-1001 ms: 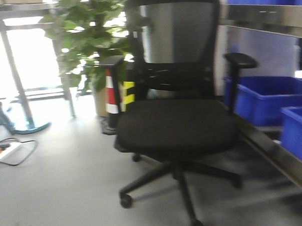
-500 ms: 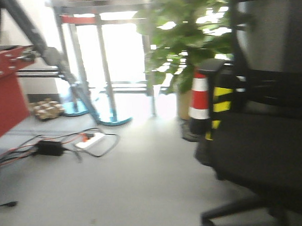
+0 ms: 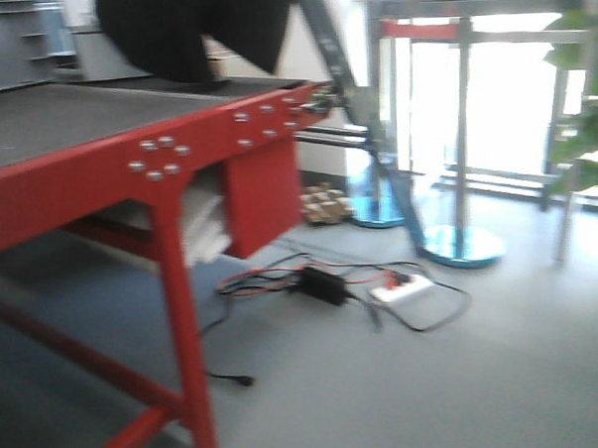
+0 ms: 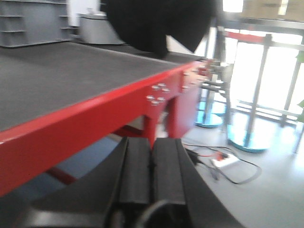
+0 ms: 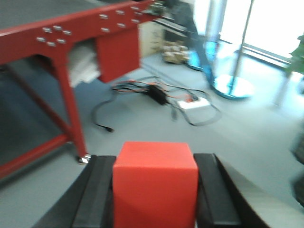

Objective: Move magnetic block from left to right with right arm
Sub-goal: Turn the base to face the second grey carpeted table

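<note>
Right wrist view, 6 o'clock, nearest: small matte bright-red magnetic block [image 5: 155,183] clamped between the black fingers [image 5: 97,194] of the right gripper [image 5: 155,206], shown by this camera alone. Left wrist view, 6 o'clock: left gripper [image 4: 152,161], black pads [image 4: 167,166] pressed together on nothing. Beyond, toward 9 o'clock: red steel-framed table with dark grey top [image 4: 71,118]. Farther, front view, 4 o'clock, on the grey floor [image 3: 504,374]: tangled black cables [image 3: 272,280] and a white power strip [image 3: 401,291].
</note>
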